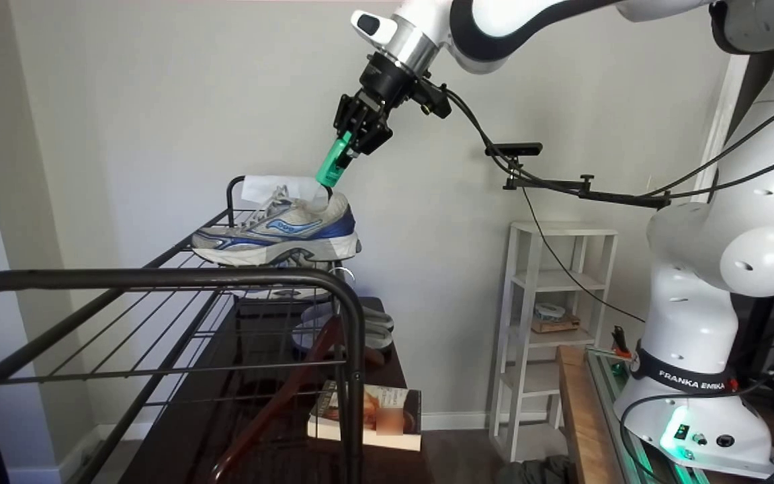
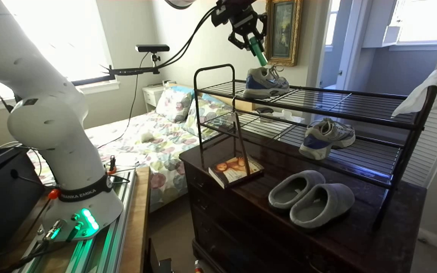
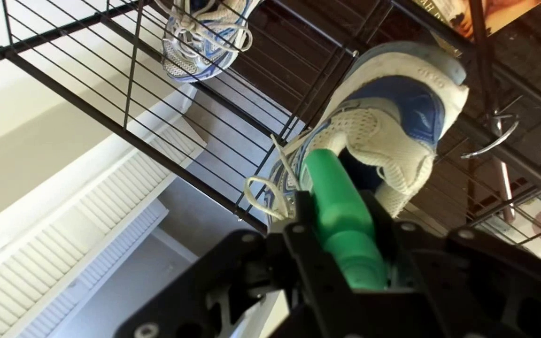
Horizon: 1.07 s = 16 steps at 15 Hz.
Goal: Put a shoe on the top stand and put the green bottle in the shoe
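My gripper is shut on the green bottle and holds it tilted, its free end down, above the shoe. The shoe sits upright on the top stand, near the end closest to the robot. Both the shoe and the bottle also show in an exterior view. In the wrist view, the bottle lies between the fingers of the gripper. Its free end overlaps the shoe's opening and partly hides it. Whether bottle and shoe touch is hard to tell.
A matching shoe is on the rack's lower tier. Slippers and a book lie on the dark dresser. A brown hanger hangs at the rack's near end. A white bundle drapes over the far end.
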Each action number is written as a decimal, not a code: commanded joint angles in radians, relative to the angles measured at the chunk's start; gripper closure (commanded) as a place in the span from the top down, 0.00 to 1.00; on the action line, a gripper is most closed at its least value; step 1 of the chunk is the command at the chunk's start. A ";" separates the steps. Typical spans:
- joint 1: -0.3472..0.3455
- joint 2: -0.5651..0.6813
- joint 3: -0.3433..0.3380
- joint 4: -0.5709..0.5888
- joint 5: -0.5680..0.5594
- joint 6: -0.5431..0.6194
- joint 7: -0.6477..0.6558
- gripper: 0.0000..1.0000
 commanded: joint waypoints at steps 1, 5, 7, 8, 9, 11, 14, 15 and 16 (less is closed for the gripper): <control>0.046 0.079 -0.061 0.020 0.026 0.026 -0.073 0.07; 0.047 0.162 -0.093 0.048 0.064 0.015 -0.157 0.07; 0.041 0.177 -0.093 0.051 0.068 0.020 -0.202 0.07; 0.039 0.177 -0.088 0.047 0.072 0.018 -0.216 0.07; 0.039 0.173 -0.082 0.037 0.071 0.026 -0.228 0.07; 0.041 0.162 -0.069 0.020 0.056 0.045 -0.248 0.07; 0.036 0.129 -0.043 -0.032 -0.005 0.166 -0.228 0.07; 0.037 0.121 -0.036 -0.046 -0.021 0.204 -0.219 0.07; 0.041 0.114 -0.032 -0.059 -0.023 0.231 -0.230 0.07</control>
